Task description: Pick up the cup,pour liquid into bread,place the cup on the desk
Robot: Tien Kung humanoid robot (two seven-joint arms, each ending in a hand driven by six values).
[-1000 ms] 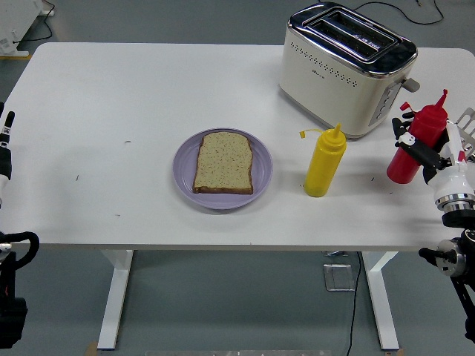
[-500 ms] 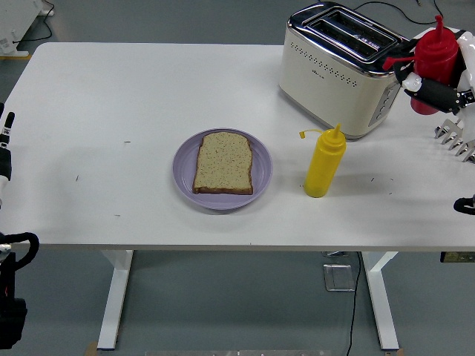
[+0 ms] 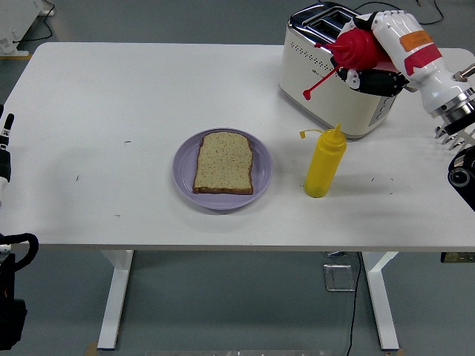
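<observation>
My right hand [image 3: 382, 52] is shut on a red squeeze bottle [image 3: 358, 49] and holds it in the air in front of the toaster, tilted with its nozzle pointing left. A slice of bread [image 3: 223, 162] lies on a purple plate [image 3: 185, 173] at the table's middle, well to the lower left of the bottle. A yellow squeeze bottle [image 3: 324, 163] stands upright right of the plate. My left arm [image 3: 5, 141] rests at the left edge.
A cream and chrome toaster [image 3: 326, 68] stands at the back right, partly behind my right hand. The white table [image 3: 119, 111] reaches across the view.
My right hand has lifted the red bottle off the table's right side, carried it up and left over the toaster, and tipped it from upright to nozzle-left.
</observation>
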